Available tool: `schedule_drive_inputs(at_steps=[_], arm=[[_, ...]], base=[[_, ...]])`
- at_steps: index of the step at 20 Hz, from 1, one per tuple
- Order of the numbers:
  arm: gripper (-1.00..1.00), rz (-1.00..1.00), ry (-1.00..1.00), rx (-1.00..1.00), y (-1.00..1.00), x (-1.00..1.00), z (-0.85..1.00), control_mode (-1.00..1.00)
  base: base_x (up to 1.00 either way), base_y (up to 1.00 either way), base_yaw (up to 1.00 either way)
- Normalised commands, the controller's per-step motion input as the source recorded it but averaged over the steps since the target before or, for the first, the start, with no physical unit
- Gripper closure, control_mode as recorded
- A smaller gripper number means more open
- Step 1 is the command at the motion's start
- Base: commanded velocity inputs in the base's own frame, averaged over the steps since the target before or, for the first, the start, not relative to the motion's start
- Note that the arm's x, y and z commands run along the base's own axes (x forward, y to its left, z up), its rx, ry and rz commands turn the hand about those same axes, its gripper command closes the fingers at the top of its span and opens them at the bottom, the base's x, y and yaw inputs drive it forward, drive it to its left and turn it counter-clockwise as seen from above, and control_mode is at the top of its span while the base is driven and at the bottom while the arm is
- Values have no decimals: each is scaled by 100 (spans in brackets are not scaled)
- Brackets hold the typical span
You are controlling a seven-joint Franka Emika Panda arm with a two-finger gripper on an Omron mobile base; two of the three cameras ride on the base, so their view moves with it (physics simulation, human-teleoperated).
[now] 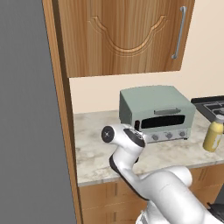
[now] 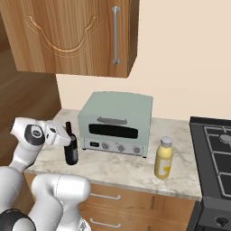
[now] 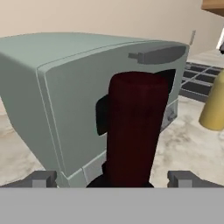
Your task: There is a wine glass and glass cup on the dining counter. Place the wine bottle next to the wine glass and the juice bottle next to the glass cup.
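The wine bottle (image 2: pixel 70 151) is seen in the right base view as a slim, near-black body with a narrow neck, standing upright on the marbled worktop (image 2: pixel 117 169) just at 9 o'clock of the grey toaster oven (image 2: pixel 116 122). In the hand view its dark-red neck (image 3: pixel 135 131) is shown close up as a broad matte cylinder, widening into black shoulders at the bottom edge.

The gripper (image 3: pixel 117 177) is held wide, with one finger tip (image 3: pixel 41 178) at 9 o'clock and the other at 3 o'clock of the neck; a clear gap is left on each side, so nothing is gripped. In the right base view the hand is seen level with the bottle's neck, reaching in from 9 o'clock.

The juice bottle (image 2: pixel 163 159), yellow-orange with rounded shoulders and a grey cap, is found upright on the same worktop at 3 o'clock of the oven, near the dark stovetop (image 2: pixel 215 149).
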Motion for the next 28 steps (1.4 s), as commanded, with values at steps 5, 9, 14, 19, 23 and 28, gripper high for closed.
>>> schedule_drive_inputs(at_steps=[5,9,14,19,23,28], arm=[[-100,11,0,0,0,16,-7,-100],[-100,12,0,0,-7,3,-3,-100],[100,13,0,0,-3,-14,-10,-100],[100,12,-1,0,-11,-29,-6,-100],[100,7,0,0,-3,-28,6,-100],[100,3,1,0,0,-28,38,-100]], base=[[0,0,0],[0,0,0],[0,0,0],[0,0,0],[0,0,0],[0,0,0]])
